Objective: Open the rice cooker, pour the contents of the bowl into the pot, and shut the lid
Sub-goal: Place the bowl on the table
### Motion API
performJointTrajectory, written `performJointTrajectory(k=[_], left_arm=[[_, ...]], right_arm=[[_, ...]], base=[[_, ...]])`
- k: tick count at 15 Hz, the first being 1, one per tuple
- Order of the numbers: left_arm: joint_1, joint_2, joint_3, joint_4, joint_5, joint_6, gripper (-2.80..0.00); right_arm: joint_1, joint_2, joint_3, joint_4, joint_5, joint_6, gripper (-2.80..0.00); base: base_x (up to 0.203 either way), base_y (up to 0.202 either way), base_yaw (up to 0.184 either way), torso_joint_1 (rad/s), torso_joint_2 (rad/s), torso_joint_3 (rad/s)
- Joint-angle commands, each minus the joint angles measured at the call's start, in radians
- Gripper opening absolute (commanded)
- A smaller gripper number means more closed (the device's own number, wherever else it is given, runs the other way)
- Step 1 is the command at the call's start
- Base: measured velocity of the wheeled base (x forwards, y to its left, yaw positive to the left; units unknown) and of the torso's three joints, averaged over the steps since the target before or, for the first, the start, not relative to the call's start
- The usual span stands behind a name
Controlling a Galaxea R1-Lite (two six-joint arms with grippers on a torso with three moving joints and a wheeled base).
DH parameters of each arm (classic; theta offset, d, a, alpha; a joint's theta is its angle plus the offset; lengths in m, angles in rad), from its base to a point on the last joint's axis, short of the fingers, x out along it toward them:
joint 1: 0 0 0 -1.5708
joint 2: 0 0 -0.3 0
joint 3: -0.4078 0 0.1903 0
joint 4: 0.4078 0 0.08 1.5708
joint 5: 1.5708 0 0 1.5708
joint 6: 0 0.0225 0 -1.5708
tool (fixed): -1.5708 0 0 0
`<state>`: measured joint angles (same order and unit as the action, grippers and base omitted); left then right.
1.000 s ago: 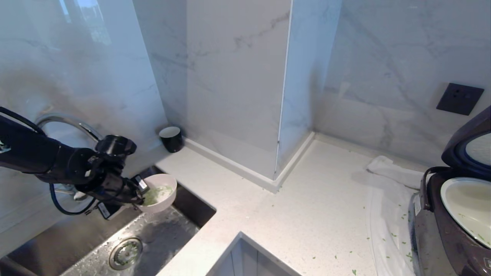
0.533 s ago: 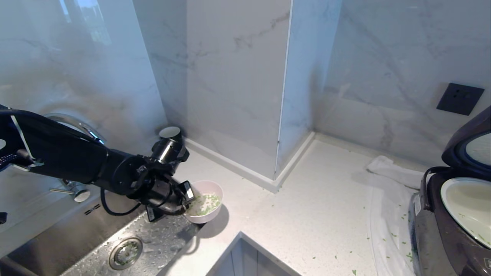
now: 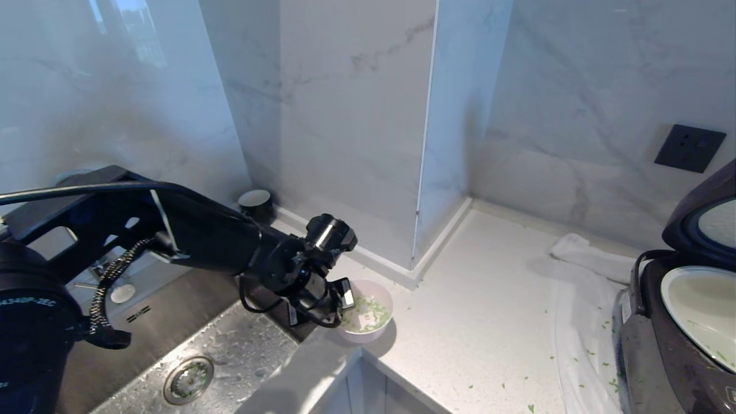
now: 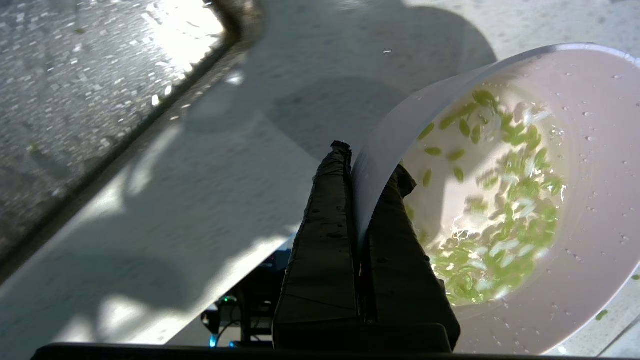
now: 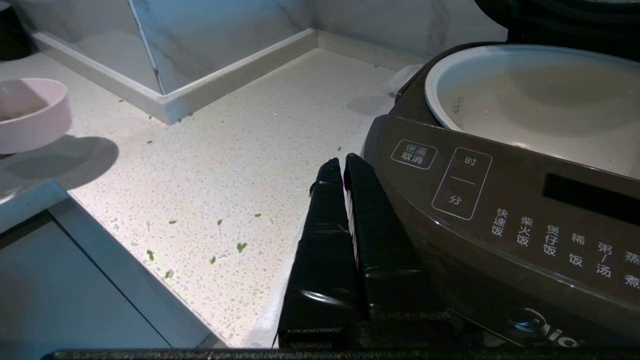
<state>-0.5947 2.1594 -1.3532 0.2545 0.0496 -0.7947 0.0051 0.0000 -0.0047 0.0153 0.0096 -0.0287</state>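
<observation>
- I'm in the carry step: my left gripper (image 4: 367, 170) pinches the rim of the small pale pink round bowl (image 3: 368, 319) of green chopped bits (image 4: 500, 210) in water, above the speckled white counter (image 3: 477, 322) by the steel sink (image 3: 190, 368).
- Next I must cross level to the cream-white inner pot (image 3: 698, 307) of the dark brown-grey rice cooker (image 5: 500, 210), its hinged lid (image 3: 704, 210) up.
- The right gripper (image 5: 345, 165), fingers pressed together, idles beside the cooker, which the head view crops.

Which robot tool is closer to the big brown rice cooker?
Right. The right tool, shut, sits right beside the dark brown rounded rice cooker. The left tool is far across the counter, gripping the small pale pink round bowl.
</observation>
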Motion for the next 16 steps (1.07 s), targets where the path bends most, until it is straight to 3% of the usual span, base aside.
performJointTrajectory(k=[1, 3, 10, 13, 14, 16], left_arm=[[-0.029, 0.087, -0.070, 0.007, 0.002, -0.005, -2.80], [-0.070, 0.130, -0.107, 0.012, 0.009, -0.005, -2.80], [-0.158, 0.234, -0.246, 0.068, 0.158, -0.002, -2.80], [-0.164, 0.278, -0.341, 0.119, 0.170, -0.005, -2.80], [-0.165, 0.286, -0.364, 0.135, 0.171, -0.006, 0.00], [-0.163, 0.287, -0.377, 0.140, 0.171, -0.008, 0.00]], right_arm=[[0.001, 0.000, 0.000, 0.000, 0.000, 0.000, -2.80], [-0.001, 0.000, 0.000, 0.000, 0.000, 0.000, -2.80], [0.001, 0.000, 0.000, 0.000, 0.001, 0.000, -2.80], [0.001, 0.000, 0.000, 0.000, 0.001, 0.000, -2.80], [0.000, 0.000, 0.000, 0.000, 0.001, 0.000, -2.80], [0.001, 0.000, 0.000, 0.000, 0.001, 0.000, -2.80]], base=[[0.000, 0.000, 0.000, 0.000, 0.00, 0.000], [0.000, 0.000, 0.000, 0.000, 0.00, 0.000], [0.000, 0.000, 0.000, 0.000, 0.00, 0.000], [0.000, 0.000, 0.000, 0.000, 0.00, 0.000], [0.000, 0.000, 0.000, 0.000, 0.00, 0.000], [0.000, 0.000, 0.000, 0.000, 0.00, 0.000]])
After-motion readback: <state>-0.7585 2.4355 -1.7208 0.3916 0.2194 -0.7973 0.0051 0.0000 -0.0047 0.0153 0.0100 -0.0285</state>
